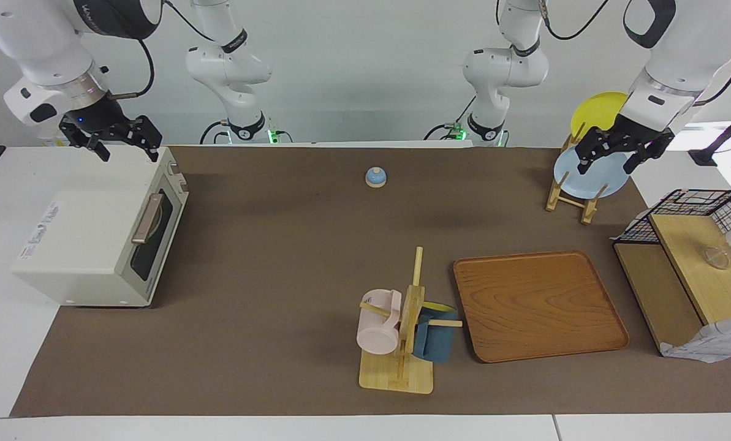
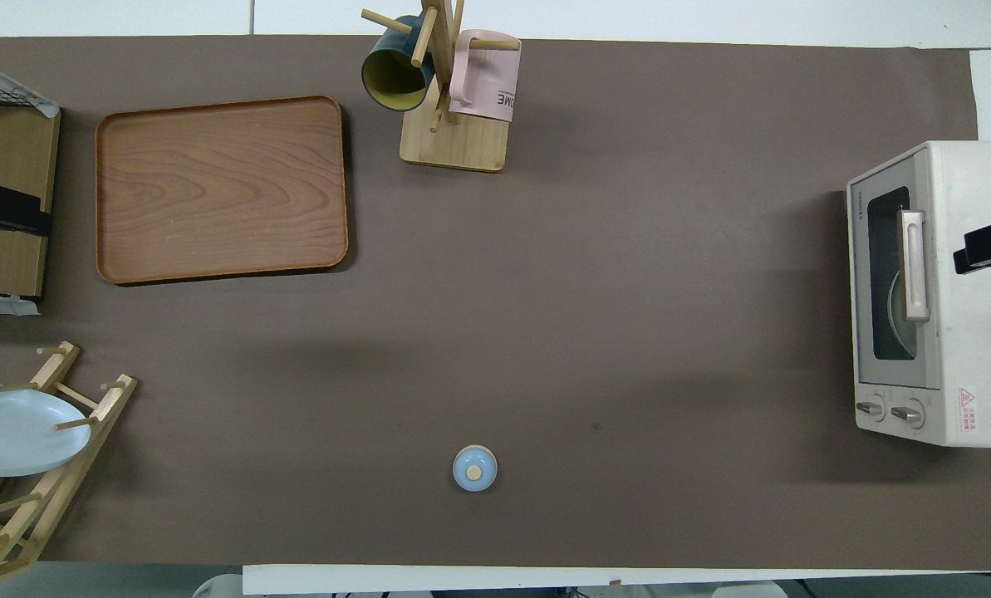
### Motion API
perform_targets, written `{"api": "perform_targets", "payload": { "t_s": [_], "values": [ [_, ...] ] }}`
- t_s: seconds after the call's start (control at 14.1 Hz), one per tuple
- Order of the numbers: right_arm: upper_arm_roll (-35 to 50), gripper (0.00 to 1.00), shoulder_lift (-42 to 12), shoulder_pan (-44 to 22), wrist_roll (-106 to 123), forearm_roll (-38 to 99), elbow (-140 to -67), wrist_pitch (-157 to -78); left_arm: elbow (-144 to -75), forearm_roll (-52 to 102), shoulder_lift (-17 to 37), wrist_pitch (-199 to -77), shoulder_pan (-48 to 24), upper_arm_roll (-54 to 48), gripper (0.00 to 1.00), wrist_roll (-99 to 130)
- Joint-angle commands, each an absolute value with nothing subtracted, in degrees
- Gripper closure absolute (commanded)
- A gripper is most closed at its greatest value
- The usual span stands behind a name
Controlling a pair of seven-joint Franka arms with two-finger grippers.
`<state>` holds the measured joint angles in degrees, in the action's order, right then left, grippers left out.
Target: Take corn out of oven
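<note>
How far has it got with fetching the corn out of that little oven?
Nothing looks done: the oven has its door shut, and no corn shows on the table. Whether corn lies inside cannot be told through the dark glass. The right gripper hangs over the oven's top, open and empty; the left gripper waits high up near the wooden shelf, also open. Opening the door by its handle, reaching in and lifting the corn out remain.

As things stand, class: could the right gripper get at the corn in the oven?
Probably not yet. The oven door is shut, and no corn shows. The right gripper hangs over the oven's top.
</note>
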<state>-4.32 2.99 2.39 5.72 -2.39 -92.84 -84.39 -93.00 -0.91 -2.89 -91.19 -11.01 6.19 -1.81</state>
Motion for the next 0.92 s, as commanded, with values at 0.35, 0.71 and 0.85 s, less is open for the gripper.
{"api": "perform_targets", "payload": {
  "t_s": [0.35,0.71,0.85],
  "values": [
    [-3.87,0.27,3.6,2.55,6.15,-2.99,-95.18,-88.57,-92.81,-0.88,-3.25,-90.09,-11.07,6.24,0.0,-1.85],
    [-4.04,1.0,1.5,4.04,13.8,-3.86,-101.5,-99.39,-92.81,-0.88,-3.25,-90.0,-11.07,6.24,0.0,-1.85],
    [-4.04,1.0,-0.26,4.39,13.71,-3.96,-101.95,-99.75,-92.72,-0.88,-3.25,-90.0,-11.16,6.33,0.0,-1.85]
  ]
}}
